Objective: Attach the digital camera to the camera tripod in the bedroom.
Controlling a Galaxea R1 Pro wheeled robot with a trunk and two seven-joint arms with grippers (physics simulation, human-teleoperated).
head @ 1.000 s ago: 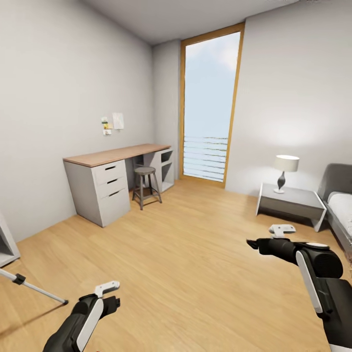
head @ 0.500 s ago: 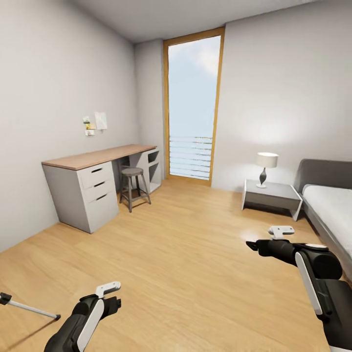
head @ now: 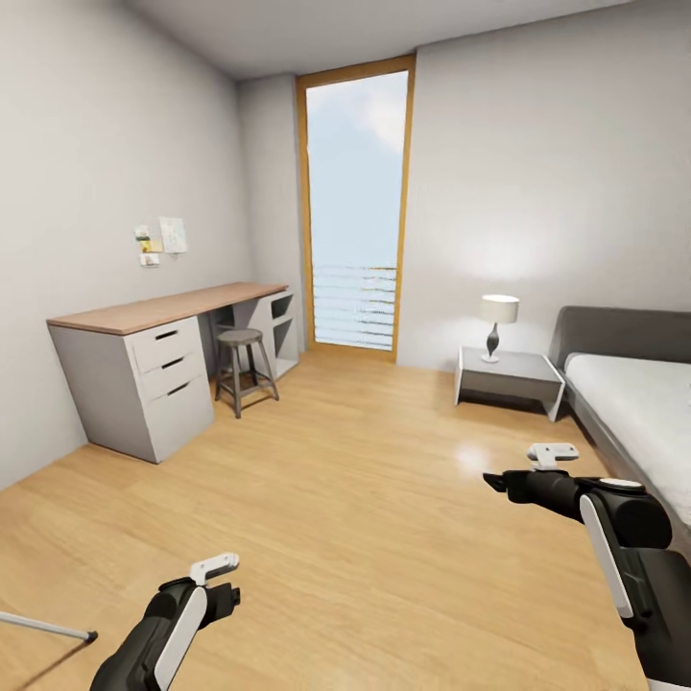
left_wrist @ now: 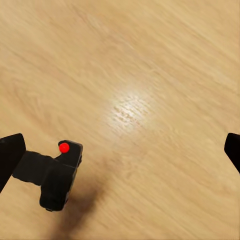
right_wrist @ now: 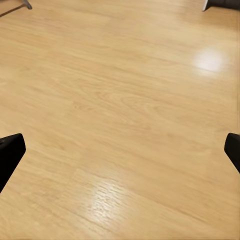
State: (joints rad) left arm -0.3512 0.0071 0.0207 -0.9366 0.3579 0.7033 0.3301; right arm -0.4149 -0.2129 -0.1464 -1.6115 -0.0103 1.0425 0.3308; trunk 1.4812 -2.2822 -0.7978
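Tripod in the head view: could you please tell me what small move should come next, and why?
Probably turn the base left. Just one leg of the tripod shows at the head view's lower left edge, while the robot faces the window. The camera already sits against one finger of the left end effector, so the tripod needs to be brought in front.

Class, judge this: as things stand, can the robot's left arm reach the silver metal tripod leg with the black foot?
Probably not yet. The silver tripod leg lies on the light wood floor, off to the side of the left gripper. Nothing stands between them, but the robot would likely need to turn.
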